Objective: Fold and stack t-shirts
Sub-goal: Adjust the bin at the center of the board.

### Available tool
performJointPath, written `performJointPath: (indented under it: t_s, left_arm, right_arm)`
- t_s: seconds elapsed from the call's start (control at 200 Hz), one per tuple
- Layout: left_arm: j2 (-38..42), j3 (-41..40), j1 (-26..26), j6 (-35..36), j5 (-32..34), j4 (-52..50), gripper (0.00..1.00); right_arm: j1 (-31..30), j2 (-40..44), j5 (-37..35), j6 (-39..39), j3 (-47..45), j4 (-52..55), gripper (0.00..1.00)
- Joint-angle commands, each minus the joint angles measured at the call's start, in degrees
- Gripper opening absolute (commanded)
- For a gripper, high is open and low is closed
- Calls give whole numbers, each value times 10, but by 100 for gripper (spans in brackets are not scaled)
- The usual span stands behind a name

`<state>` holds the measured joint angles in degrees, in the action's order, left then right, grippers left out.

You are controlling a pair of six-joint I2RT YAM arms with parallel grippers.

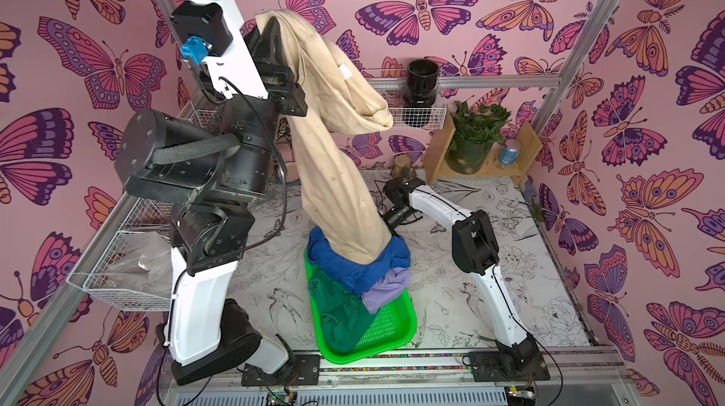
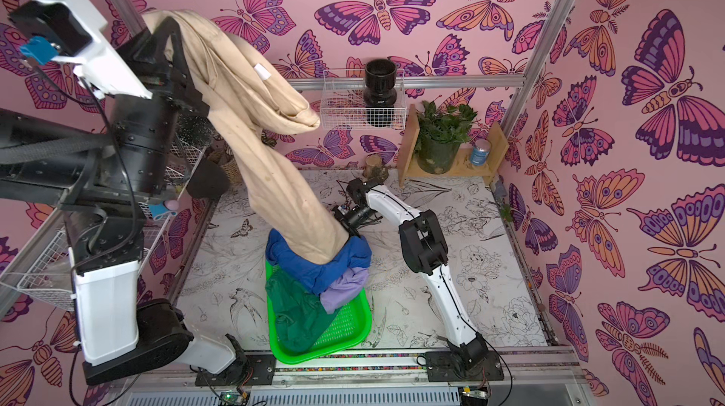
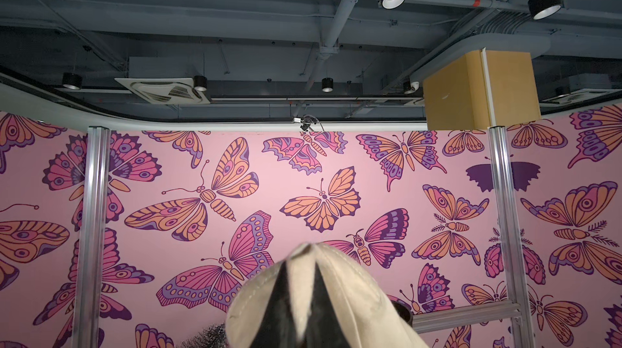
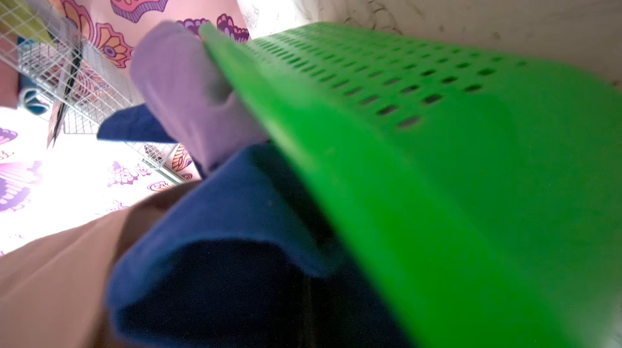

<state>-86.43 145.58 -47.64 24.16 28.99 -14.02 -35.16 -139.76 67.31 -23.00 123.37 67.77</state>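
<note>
the counter (image 1: 541, 259) is white, printed with black line drawings of flowers and birds, boxed in by pink butterfly walls (image 1: 431, 11) and aluminium posts (image 1: 596, 31). the left end effector (image 3: 301, 282), raised high on the left, is clamped on the beige tee (image 1: 341, 188), which hangs twisted down into the green basket (image 1: 388, 329) at the near middle. the blue tee (image 1: 365, 270), lavender tee (image 1: 384, 290) and dark green tee (image 1: 337, 313) lie bunched in that basket, blue gathered round the beige one's lower end. the right end effector (image 2: 351, 229) sits low at the basket's far right corner, jaws together; whether it grips cloth i cannot tell. a wire basket (image 1: 396, 115) on the far wall holds a black pot (image 1: 421, 82); a wooden shelf (image 1: 437, 157) at far right carries a plant (image 1: 474, 129) and a blue can (image 1: 510, 151). the left wrist view shows a grey ceiling (image 3: 269, 26) with pipes and spotlights.
</note>
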Motion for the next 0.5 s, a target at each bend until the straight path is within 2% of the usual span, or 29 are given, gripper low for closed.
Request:
performJointPath:
  t_s: [0.0, 0.155, 0.26, 0.35, 0.441, 0.496]
  left_arm:
    - [-1, 0, -1, -1, 9, 22, 0]
    - [-23, -2, -1, -20, -24, 21, 0]
    - [-44, 4, -1, -51, -68, 21, 0]
    - [-72, 24, 0, -84, -113, 17, 0]
    - [-113, 68, 5, -114, -152, 5, 0]
    - [-140, 96, 11, -137, -176, 1, 0]
  right_arm:
    - [78, 99, -97, 1, -21, 24, 0]
    - [209, 227, -338, 31, -65, 75, 0]
    - [315, 308, -461, 26, -82, 87, 0]
    - [392, 367, -518, 19, -99, 78, 0]
    - [446, 415, -514, 9, -142, 53, 0]
    - [458, 435, -519, 1, -165, 43, 0]
